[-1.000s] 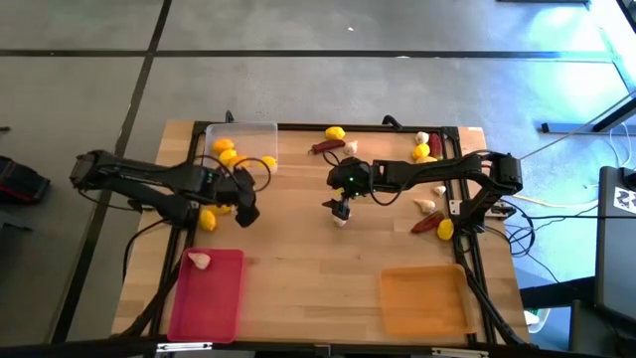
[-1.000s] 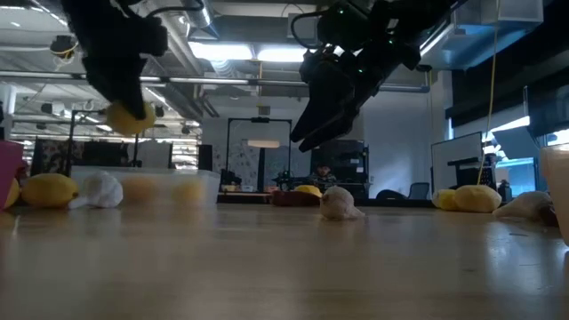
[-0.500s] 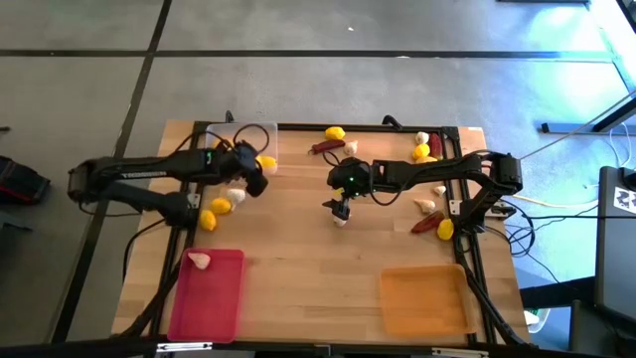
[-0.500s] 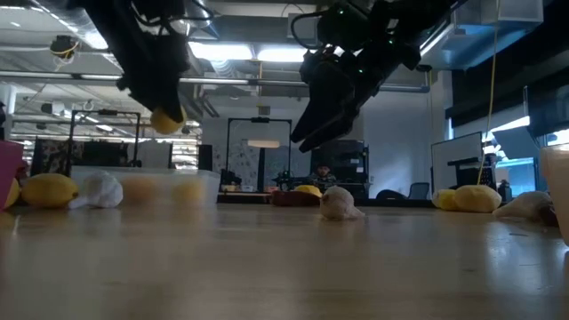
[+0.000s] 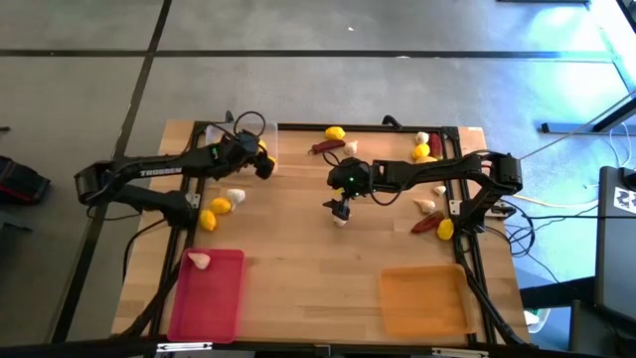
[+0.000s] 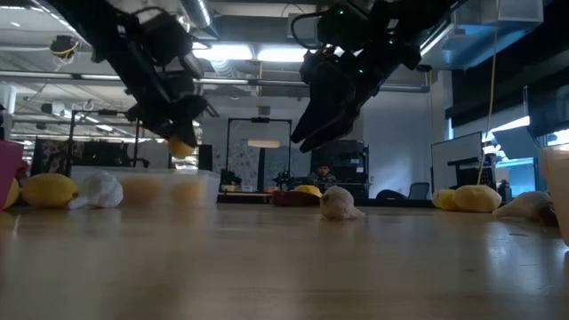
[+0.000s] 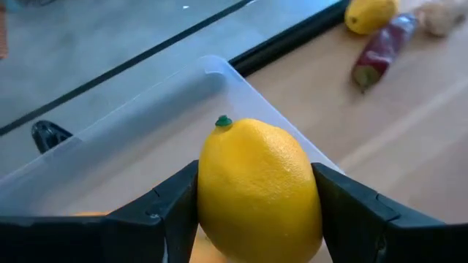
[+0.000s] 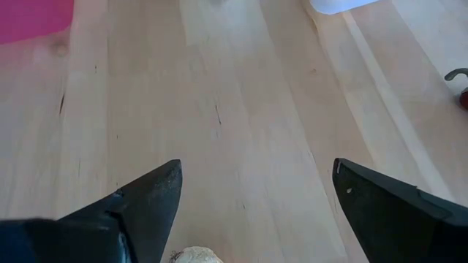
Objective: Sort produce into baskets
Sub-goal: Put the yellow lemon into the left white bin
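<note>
A yellow lemon (image 7: 257,191) is clamped between the fingers of the left gripper (image 7: 256,212) and is carried clear of the table over the clear tray (image 7: 146,124), as the low view shows, where the fruit (image 6: 181,148) hangs well above the tray's wall; it is judged that the lemon is held there so that it can be dropped among the yellow fruit seen dimly through that wall. The grip is taken across the lemon's middle, with its green stem tip left free on top, which keeps the round fruit from rolling out. Beyond the tray, a dark red chili pepper (image 7: 380,50) and another lemon (image 7: 371,12) are left lying on the wood near the table's far edge, not yet sorted. The right gripper (image 8: 252,201) is held with its jaws spread wide high above a garlic bulb (image 8: 192,255) in the middle of the table, apparently lined up for a pick. A garlic bulb (image 5: 201,261) already lies in the pink-red tray (image 5: 209,308), so that tray is taken as the garlic's place, while the orange tray (image 5: 424,298) holds nothing.
</note>
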You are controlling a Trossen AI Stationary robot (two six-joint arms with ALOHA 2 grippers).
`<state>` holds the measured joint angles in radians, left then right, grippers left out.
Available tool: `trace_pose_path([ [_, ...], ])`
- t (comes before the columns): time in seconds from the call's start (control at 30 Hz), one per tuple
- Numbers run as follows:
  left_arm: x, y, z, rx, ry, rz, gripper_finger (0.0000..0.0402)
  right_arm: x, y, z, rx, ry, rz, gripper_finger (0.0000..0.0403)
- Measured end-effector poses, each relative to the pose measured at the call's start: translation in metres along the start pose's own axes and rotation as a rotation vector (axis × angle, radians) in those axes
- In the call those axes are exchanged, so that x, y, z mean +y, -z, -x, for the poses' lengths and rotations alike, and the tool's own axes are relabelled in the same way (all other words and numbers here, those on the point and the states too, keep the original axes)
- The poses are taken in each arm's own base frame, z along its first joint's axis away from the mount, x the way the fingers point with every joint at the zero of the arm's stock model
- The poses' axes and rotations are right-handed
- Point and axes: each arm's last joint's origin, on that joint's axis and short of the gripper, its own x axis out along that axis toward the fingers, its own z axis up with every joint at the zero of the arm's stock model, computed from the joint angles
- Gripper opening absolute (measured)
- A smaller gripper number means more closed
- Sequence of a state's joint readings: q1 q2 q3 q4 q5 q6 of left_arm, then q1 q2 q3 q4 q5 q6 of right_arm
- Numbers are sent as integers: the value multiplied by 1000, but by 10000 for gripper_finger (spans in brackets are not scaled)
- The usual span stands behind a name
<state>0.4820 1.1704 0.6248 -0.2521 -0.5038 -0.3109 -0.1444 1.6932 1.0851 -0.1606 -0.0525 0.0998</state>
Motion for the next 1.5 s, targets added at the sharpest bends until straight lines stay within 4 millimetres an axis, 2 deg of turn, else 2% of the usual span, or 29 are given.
trace_pose_path([
  [0.3, -8, 2, -35, -27, -21, 22, 226, 0, 0, 0, -2, 0, 0, 346],
  [0.57, -5, 6, -58, -9, -59, 46, 226, 0, 0, 0, -2, 0, 0, 346],
  [1.13, -6, 7, -65, 2, -43, 17, 226, 0, 0, 0, -2, 0, 0, 346],
  [1.5, 6, 6, -71, 43, 44, 52, 226, 0, 0, 0, -2, 0, 0, 346],
])
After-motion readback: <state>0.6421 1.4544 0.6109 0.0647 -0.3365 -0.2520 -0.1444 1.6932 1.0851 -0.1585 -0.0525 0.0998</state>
